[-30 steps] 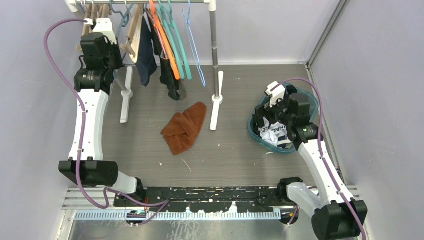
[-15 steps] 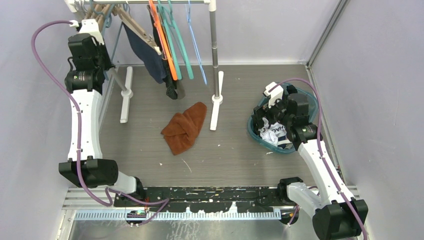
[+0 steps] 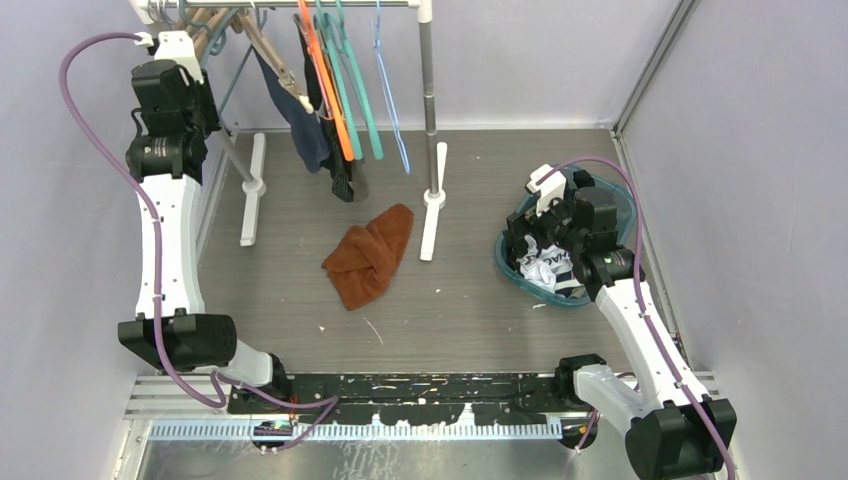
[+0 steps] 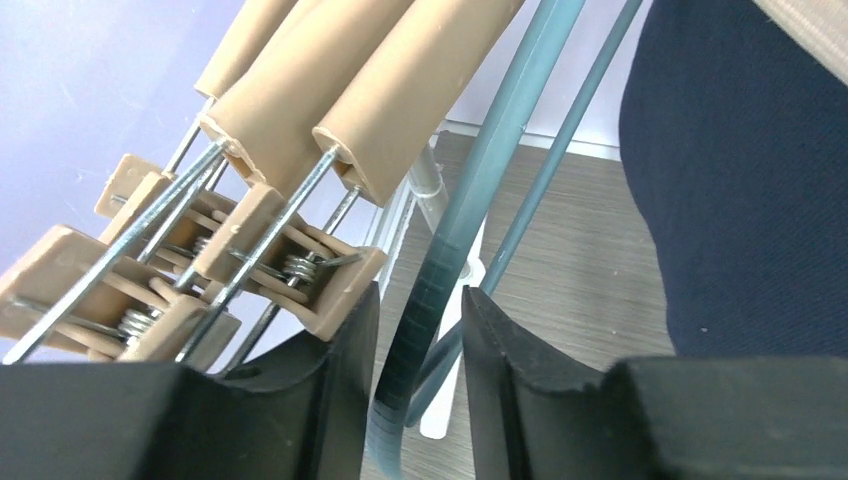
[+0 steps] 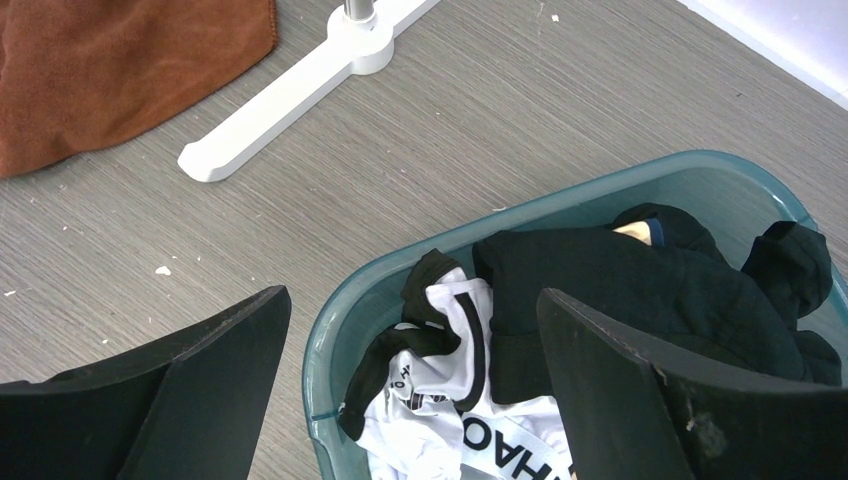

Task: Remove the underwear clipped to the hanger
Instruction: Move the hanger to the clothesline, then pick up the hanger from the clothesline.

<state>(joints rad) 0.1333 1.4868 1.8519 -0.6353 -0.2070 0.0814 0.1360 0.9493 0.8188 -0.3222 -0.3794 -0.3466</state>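
Step in hand: moving the teal hanger left, away from the underwear's clip hanger point(image 4: 300, 120).
Left gripper point(image 4: 418, 345): jaws narrow, straddling a thin teal hanger wire point(image 4: 470, 190); whether they pinched it, I could not tell.
Underwear: dark navy boxer shorts point(image 3: 300, 125) hung clipped below the rail, just right of the gripper.
Right gripper point(image 5: 410, 330): spread wide, empty, above the teal plastic basket point(image 5: 600, 185) of removed clothes.
Next move: likely shift onto the spring clip point(image 4: 300, 270) and squeeze it open.
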